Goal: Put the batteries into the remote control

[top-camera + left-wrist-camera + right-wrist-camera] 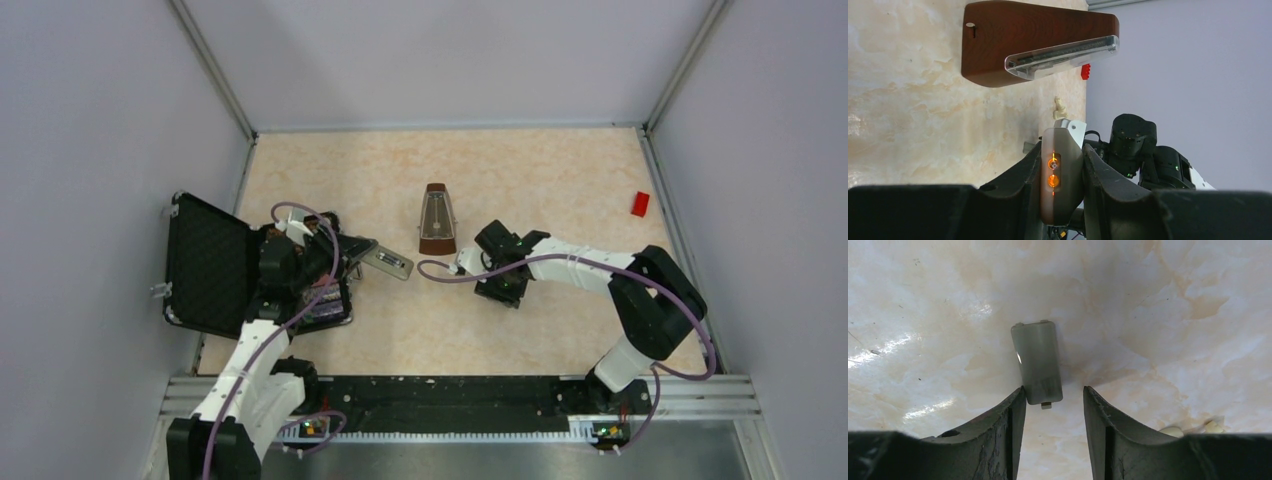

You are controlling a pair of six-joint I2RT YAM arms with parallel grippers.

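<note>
Left gripper [1062, 156] tight on remote control [1060, 192]; right gripper [1054, 389] narrowly apart, 1 finger [1015, 412] against grey cover [1037, 360].

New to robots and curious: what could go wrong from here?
The grey cover lies flat, nearer one finger of the open right claw; closing might just nudge it away. The left claw grips the remote by one end, so it may tilt or slip. The metronome stands close by and could be knocked.
</note>
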